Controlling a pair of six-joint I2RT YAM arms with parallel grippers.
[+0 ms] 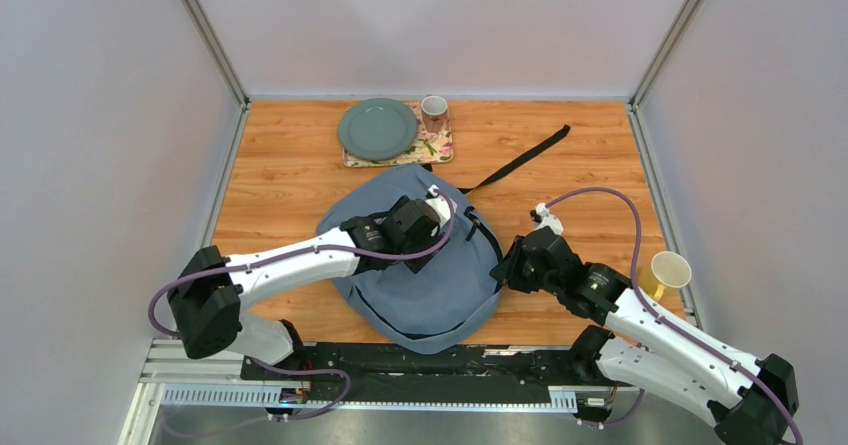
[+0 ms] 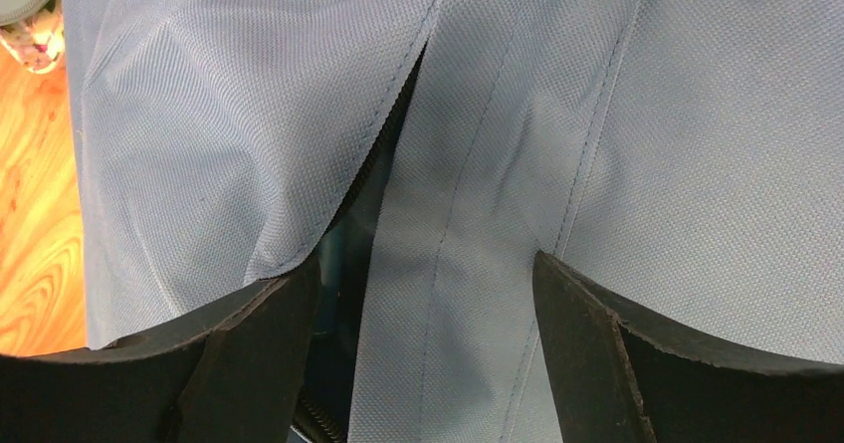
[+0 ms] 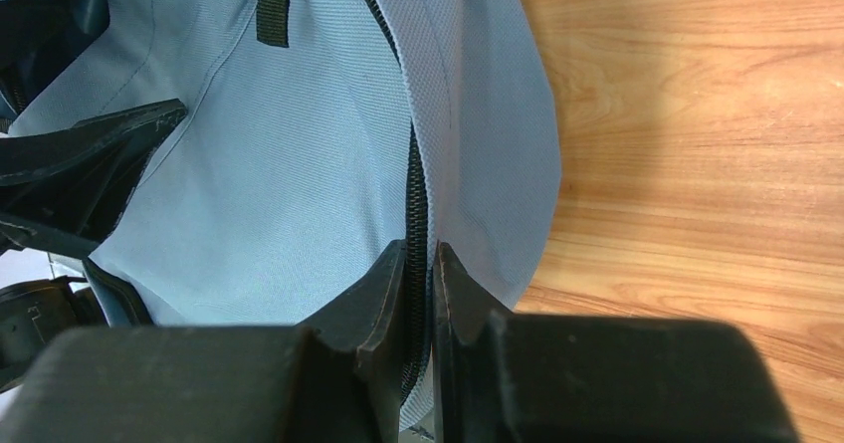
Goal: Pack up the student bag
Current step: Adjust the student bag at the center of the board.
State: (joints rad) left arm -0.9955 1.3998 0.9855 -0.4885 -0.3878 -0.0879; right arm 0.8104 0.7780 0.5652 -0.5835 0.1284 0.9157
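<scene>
The wooden table (image 1: 290,175) fills the middle of the top view, and the student bag (image 1: 430,285) lies flat at its lower centre, its bottom edge near the table's near edge. The left gripper (image 1: 437,208) reaches over the upper part of the bag; in its wrist view its fingers stand wide apart (image 2: 426,264) over grey-blue fabric, holding nothing. The right gripper (image 1: 505,270) sits at the bag's right edge, its fingers nearly together (image 3: 420,254) and clamped on the dark zip (image 3: 418,184) seam. A grey-green plate (image 1: 377,129) rests on a floral placemat (image 1: 437,149) at the upper centre, beside a patterned mug (image 1: 434,113). A black strap (image 1: 520,162) trails toward the upper right. A yellow cup (image 1: 668,270) stands at the right edge.
</scene>
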